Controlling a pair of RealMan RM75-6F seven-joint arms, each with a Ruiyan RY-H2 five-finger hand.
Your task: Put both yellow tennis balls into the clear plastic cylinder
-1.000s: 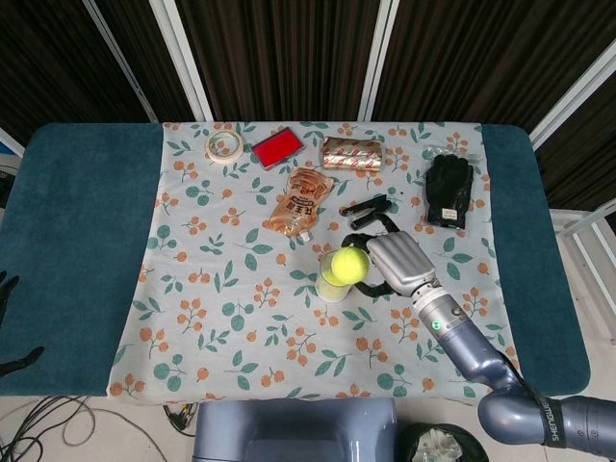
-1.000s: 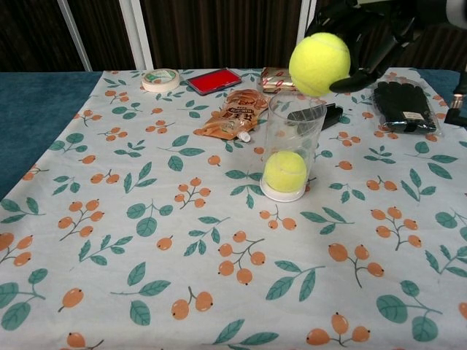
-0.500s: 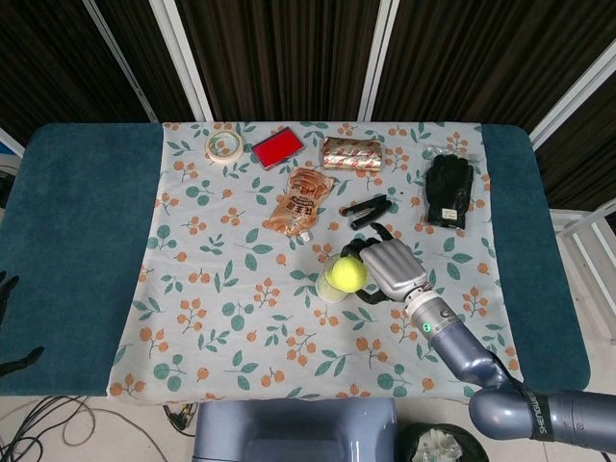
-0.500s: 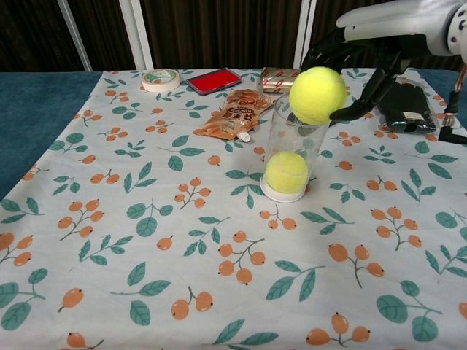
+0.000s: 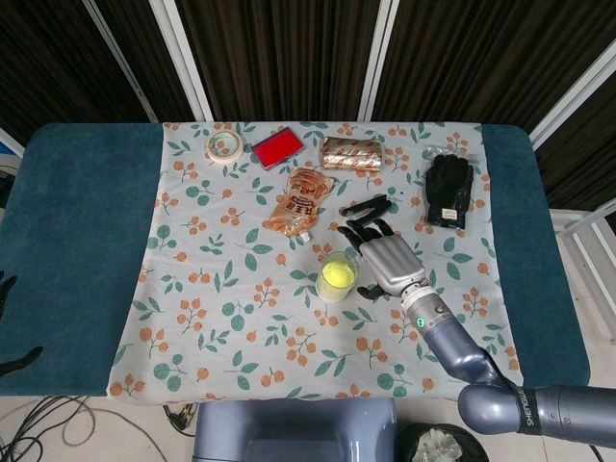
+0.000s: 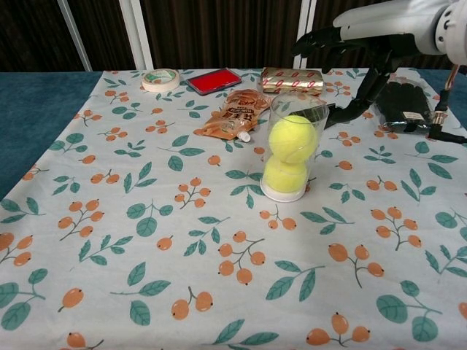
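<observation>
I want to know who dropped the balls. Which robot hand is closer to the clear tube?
Right. The right hand hovers open just beside the clear plastic cylinder; the left hand is far off, at the table's left edge.

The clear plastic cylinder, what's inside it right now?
The clear plastic cylinder holds two yellow tennis balls, the upper ball stacked on the lower ball. The head view shows only the top one.
</observation>
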